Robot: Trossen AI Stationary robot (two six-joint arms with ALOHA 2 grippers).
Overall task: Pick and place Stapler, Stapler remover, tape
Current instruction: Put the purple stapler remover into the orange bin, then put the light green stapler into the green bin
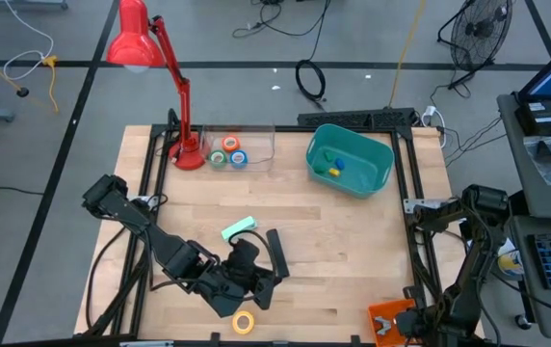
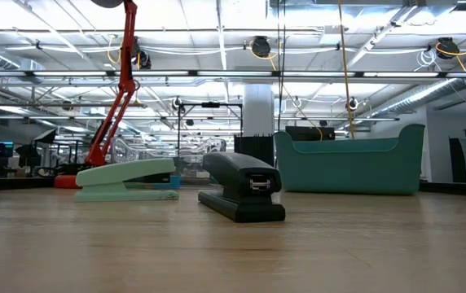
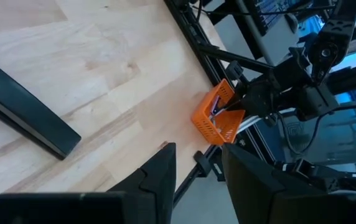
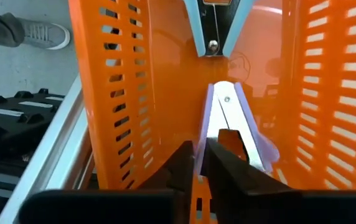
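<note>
The wooden surface (image 1: 353,241) has wide bare room across its middle and right half in the high view. Along the upper edge stand a red lamp (image 1: 184,135), a clear box (image 1: 256,145) and a teal bin (image 1: 350,159).

The black stapler (image 1: 277,252) lies below centre of the high view. Its long axis runs nearly straight up and down the frame, tilted slightly to the upper left. A mint green stapler (image 1: 239,228) lies just beside it to the upper left, angled up to the right. Green, orange and blue tape rolls (image 1: 229,154) sit in the clear box, and a yellow tape roll (image 1: 245,322) lies near the bottom edge.

The left gripper (image 1: 256,289) hovers at lower centre, just beside the black stapler's lower end. Its fingers (image 3: 159,177) stand partly apart with nothing between them.

The right gripper (image 4: 198,165) is at the lower right corner, over an orange basket (image 1: 391,320). Its fingers (image 4: 181,168) stand only a sliver apart beside a pale tool (image 4: 231,124) inside. I cannot tell whether they grip it.
</note>
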